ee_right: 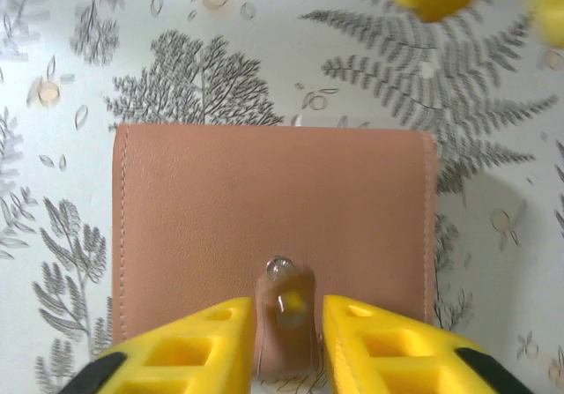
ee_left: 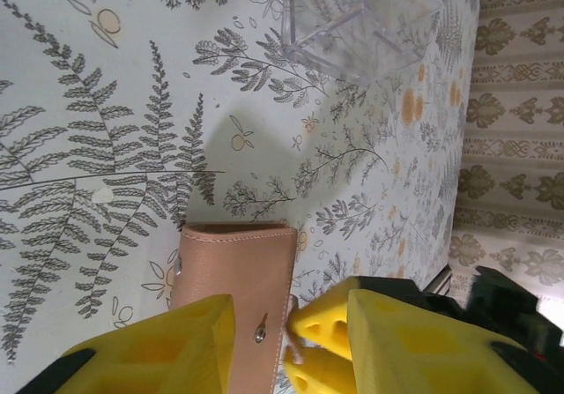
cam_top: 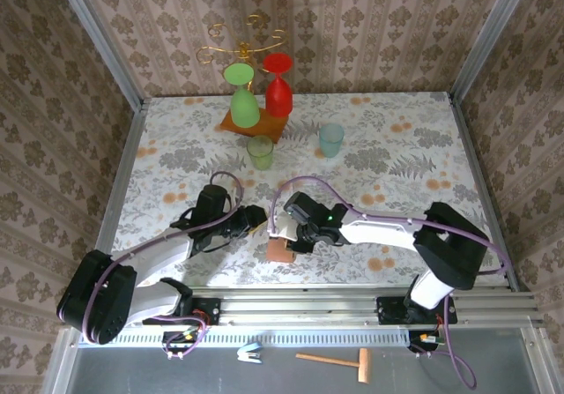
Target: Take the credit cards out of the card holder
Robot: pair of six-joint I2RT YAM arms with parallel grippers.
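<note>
top view: a tan-brown leather-like card holder (cam_top: 280, 252) lies folded shut on the pale floral-print table (cam_top: 397, 174), near the front edge and between the two arms. the left gripper (cam_top: 257, 218) hangs just beside its far left corner. the right gripper (cam_top: 285, 235) sits over its right edge. well behind them a brown wooden stand base (cam_top: 256, 125) carries a thin gold wire rack (cam_top: 242, 37), an upturned green plastic wine glass (cam_top: 244, 101) and a red one (cam_top: 278, 90). in front of that stand a small green tumbler (cam_top: 260, 152) and a pale blue tumbler (cam_top: 331, 138) (all well apart from the arms). on the grey ledge below the rail lie a small wooden mallet (cam_top: 339, 360) and a blue clip (cam_top: 249, 352).

left wrist view: the card holder shows a smooth matte face, a stitched border and a small metal snap stud (ee_left: 262, 330). the left gripper's blocky yellow fingers (ee_left: 159, 354) are partly open and grasp nothing, and one of them overlaps the holder's near corner. at the top is a clear faceted vessel (ee_left: 361, 15), possibly the pale blue tumbler, though it is cropped too much to be sure.

right wrist view: the holder's flat rectangular face lies square to the camera. its narrow closing strap (ee_right: 284, 310) rises between the right gripper's yellow fingers (ee_right: 194, 350), which are partly open around it. blurred yellow tips of the left gripper sit at the top edge.
</note>
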